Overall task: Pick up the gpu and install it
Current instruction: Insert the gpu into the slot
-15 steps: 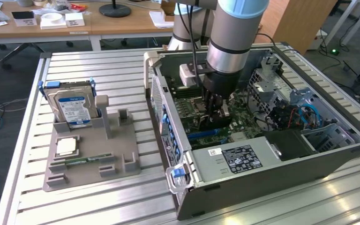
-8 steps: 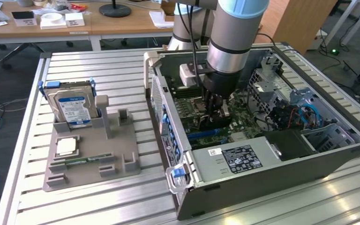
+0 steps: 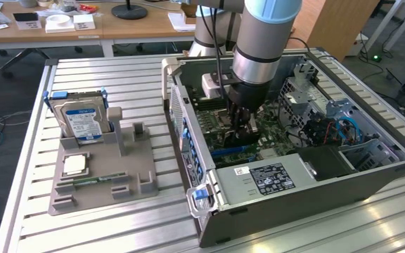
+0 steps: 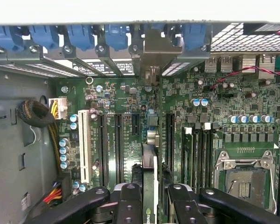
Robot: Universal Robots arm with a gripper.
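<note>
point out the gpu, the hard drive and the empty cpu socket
gpu (image 4: 149,186), wrist view, top edge of the card between the fingers
hard drive (image 3: 82,124), exterior view, blue label
cpu socket (image 4: 245,179), wrist view, socket centre

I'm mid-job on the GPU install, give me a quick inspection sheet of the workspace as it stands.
Surface: slatted metal table.
Job's things: gpu held edge-on above the motherboard, inside the open computer case.
Clutter: grey parts holder with hard drive.
Grippers: hand shut on the gpu, down inside the case.
Cables: blue cables in the case; yellow-red bundle.
Surroundings: wooden desk behind.
</note>
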